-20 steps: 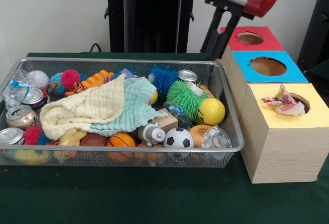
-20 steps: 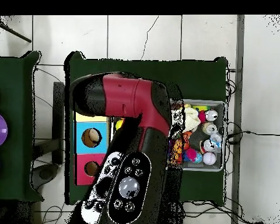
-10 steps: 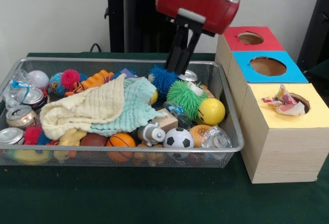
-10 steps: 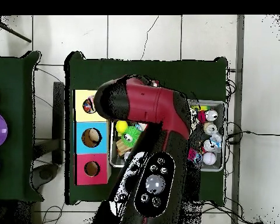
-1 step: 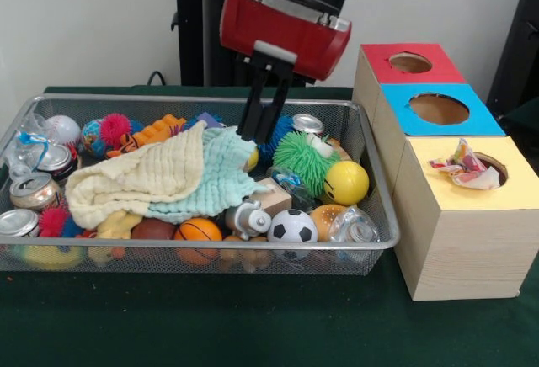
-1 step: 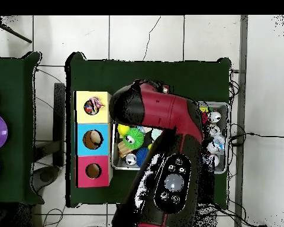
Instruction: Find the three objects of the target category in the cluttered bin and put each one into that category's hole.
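— Well, where are you?

— My gripper point(image 5: 255, 135) hangs over the wire bin point(image 5: 370, 183), tips just above the mint cloth point(image 5: 221, 173), beside the blue spiky ball point(image 5: 280, 129). My fingers point(image 5: 253, 106) are close together, nearly parallel, pinching nothing.

— And the targets?

— Which category counts, I cannot tell. A crumpled wrapper point(image 5: 461, 167) sits in the yellow box's hole point(image 5: 491, 165); the cans point(image 5: 34, 188) and balls lie in the bin.

— What might go wrong?

— I judge that descending here could snag the cloth, dragging it and what rests on it. The cream cloth point(image 5: 135, 178) also hides things, so a blind grab may catch the wrong item.
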